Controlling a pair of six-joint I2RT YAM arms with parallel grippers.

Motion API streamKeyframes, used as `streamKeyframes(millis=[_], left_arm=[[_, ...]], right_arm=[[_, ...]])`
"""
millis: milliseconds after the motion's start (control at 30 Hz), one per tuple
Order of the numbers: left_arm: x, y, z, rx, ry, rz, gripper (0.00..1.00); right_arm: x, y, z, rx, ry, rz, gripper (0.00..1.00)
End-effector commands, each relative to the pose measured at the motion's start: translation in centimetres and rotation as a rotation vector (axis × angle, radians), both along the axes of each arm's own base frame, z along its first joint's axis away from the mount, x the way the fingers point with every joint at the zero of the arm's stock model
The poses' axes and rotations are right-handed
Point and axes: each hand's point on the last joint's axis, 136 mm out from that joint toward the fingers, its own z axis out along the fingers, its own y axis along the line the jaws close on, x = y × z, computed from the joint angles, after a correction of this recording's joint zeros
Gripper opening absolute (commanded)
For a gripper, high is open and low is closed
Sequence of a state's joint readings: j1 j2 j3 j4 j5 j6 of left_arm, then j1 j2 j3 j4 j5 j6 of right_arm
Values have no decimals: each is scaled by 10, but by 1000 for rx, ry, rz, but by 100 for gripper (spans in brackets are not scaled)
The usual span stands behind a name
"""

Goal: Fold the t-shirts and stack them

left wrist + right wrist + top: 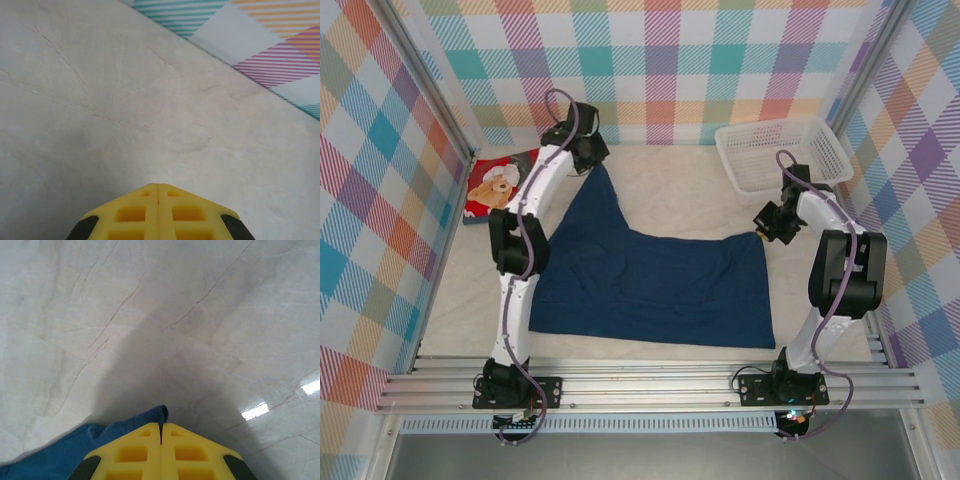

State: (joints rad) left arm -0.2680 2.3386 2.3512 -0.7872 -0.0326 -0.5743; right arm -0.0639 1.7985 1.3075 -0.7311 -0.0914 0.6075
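Navy t-shirt (650,280) spread on table (670,190); right gripper (161,426) pinching its corner; left gripper (158,187) closed.

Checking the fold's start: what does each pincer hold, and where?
Right pincer pinches the navy t-shirt by its far right corner. Left pincer is shut at its far left corner; hold unclear.
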Motion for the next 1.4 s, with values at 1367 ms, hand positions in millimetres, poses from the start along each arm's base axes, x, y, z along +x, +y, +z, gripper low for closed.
streamKeyframes(millis=[1367], left_arm=[[-381,94,31,136,271,30,0]], right_arm=[[-184,4,9,-59,320,-16,0]])
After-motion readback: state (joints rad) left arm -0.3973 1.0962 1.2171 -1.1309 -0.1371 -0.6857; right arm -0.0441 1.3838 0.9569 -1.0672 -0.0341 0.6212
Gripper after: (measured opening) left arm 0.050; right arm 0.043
